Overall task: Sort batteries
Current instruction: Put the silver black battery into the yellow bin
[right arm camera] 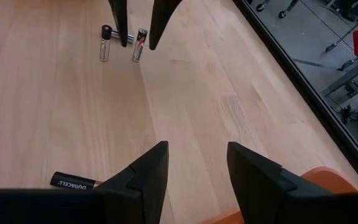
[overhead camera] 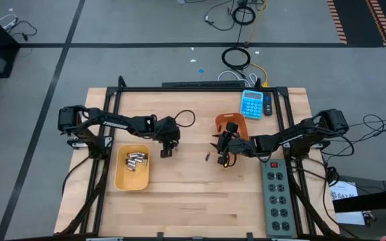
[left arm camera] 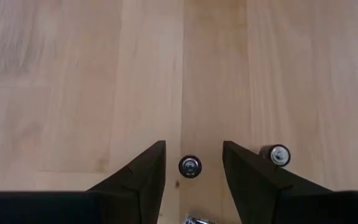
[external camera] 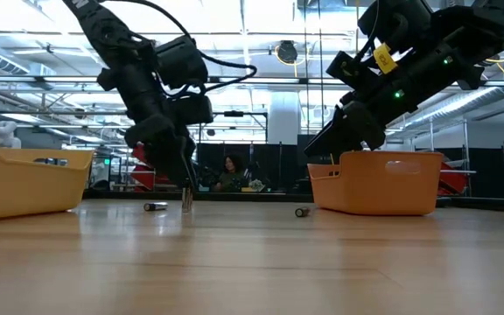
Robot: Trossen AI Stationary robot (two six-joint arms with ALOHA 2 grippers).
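Note:
My left gripper point(overhead camera: 166, 151) point(left arm camera: 194, 145) points down at the table, right of the yellow bin point(overhead camera: 120, 179). It is open, with one finger on each side of a small battery point(left arm camera: 190, 166) point(external camera: 186, 202) that stands on its end, untouched. A second battery point(left arm camera: 278, 154) point(right arm camera: 105, 43) sits just outside the fingers. Several silvery batteries point(overhead camera: 135, 161) lie in the yellow bin. My right gripper point(overhead camera: 224, 159) point(right arm camera: 194, 148) hovers open and empty beside the orange bin point(overhead camera: 240, 126). A dark battery point(right arm camera: 73, 182) point(overhead camera: 207, 158) lies on the table near it.
A blue calculator point(overhead camera: 251, 104) lies at the far edge behind the orange bin, and a grey power strip point(overhead camera: 277, 194) runs along the right side. Bare wood point(overhead camera: 193, 201) stretches across the near half of the table.

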